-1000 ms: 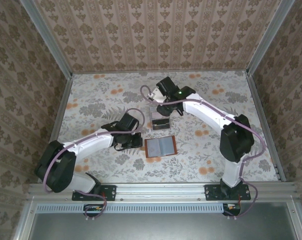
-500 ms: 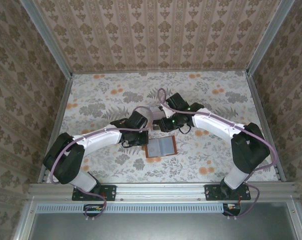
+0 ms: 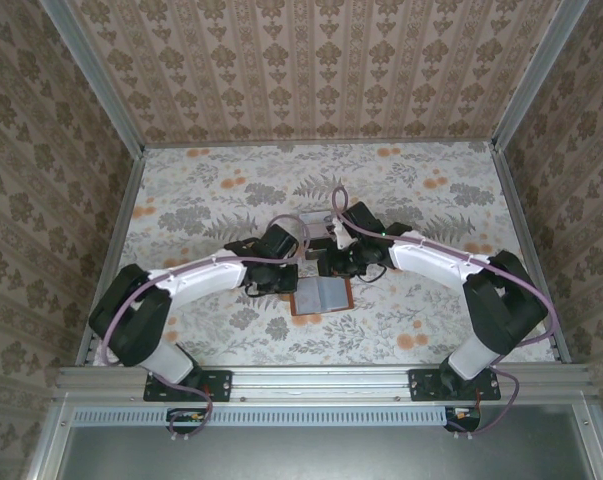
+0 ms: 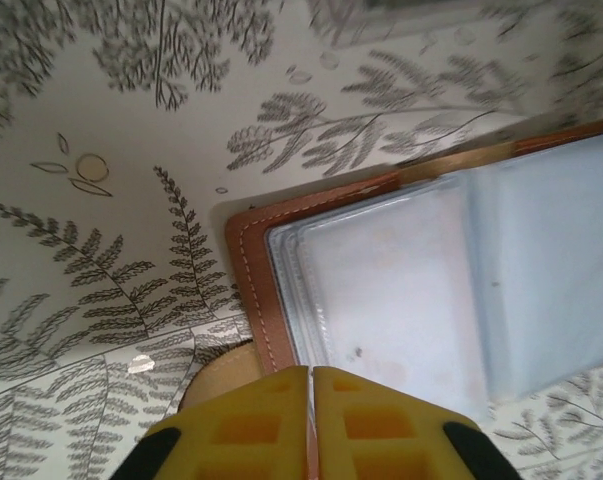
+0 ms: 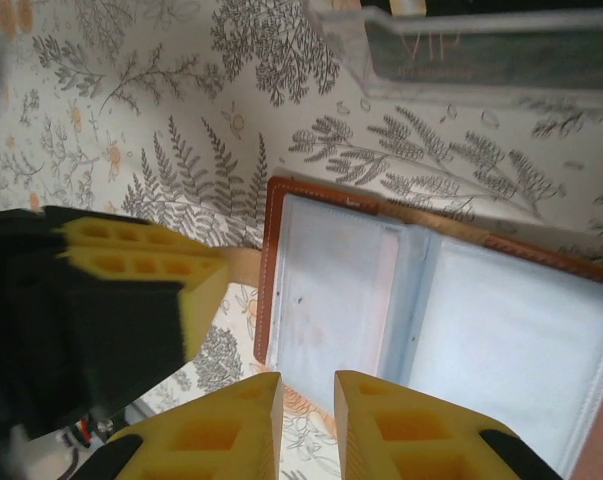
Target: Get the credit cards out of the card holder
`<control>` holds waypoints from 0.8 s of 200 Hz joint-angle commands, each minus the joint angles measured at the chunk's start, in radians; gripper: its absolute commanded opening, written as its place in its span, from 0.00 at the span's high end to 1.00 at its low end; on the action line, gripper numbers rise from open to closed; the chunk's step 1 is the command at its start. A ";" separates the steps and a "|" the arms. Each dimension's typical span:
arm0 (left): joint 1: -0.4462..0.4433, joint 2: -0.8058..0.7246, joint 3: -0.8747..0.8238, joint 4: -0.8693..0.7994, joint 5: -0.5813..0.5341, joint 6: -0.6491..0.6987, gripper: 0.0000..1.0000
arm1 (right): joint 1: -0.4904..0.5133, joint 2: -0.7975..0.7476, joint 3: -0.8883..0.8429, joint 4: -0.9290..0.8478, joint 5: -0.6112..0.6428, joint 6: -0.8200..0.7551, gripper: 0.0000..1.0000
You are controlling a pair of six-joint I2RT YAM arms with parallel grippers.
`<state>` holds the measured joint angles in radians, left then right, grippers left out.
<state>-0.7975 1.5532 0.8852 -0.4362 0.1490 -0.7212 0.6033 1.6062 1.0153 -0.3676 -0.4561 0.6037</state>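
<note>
Wallpapered walls [image 3: 311, 70] box in a table [image 3: 201, 200] covered in fern-and-flower print.

Left arm [image 3: 196, 280] and right arm [image 3: 431, 262] both reach in to the table's middle, heads close together.

Wallet [image 3: 321, 297]: reddish-brown, lying open flat at centre table, near the front edge, grey-blue pockets facing up. In the top view the long axis runs left to right, slightly skewed; the fold runs near to far.

Clear tray [image 5: 481, 50]: just beyond the wallet's far edge, apart from it.

Cards [image 4: 381, 290]: pale, in the wallet's left half, edges stepped one behind another. Lettering, if any, unreadable through the pocket.

Tab [image 4: 216, 378]: tan, sticks out from the wallet's left edge, toward the left arm.

Left gripper [image 4: 311, 420]: pads pressed together at the wallet's left edge, beside the tab. Cannot tell whether the tab is pinched.

Right gripper [image 5: 307, 425]: pads a narrow gap apart, nothing between them, over the wallet's left half near its edge.
</note>
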 commanded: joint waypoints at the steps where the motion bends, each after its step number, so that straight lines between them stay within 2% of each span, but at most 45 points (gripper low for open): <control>1: 0.001 0.048 0.031 -0.001 0.033 0.028 0.92 | 0.008 0.020 -0.018 0.041 -0.059 0.068 0.77; 42: -0.002 0.085 0.013 -0.007 0.028 0.031 0.99 | 0.023 0.038 -0.023 0.028 -0.057 0.078 0.77; 160: -0.008 0.014 -0.149 0.161 0.104 -0.062 1.00 | 0.095 0.164 0.042 0.013 -0.073 0.108 0.78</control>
<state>-0.7979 1.5890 0.7937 -0.2916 0.2184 -0.7414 0.6865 1.7424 1.0191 -0.3431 -0.5030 0.6891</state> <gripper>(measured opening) 0.060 0.229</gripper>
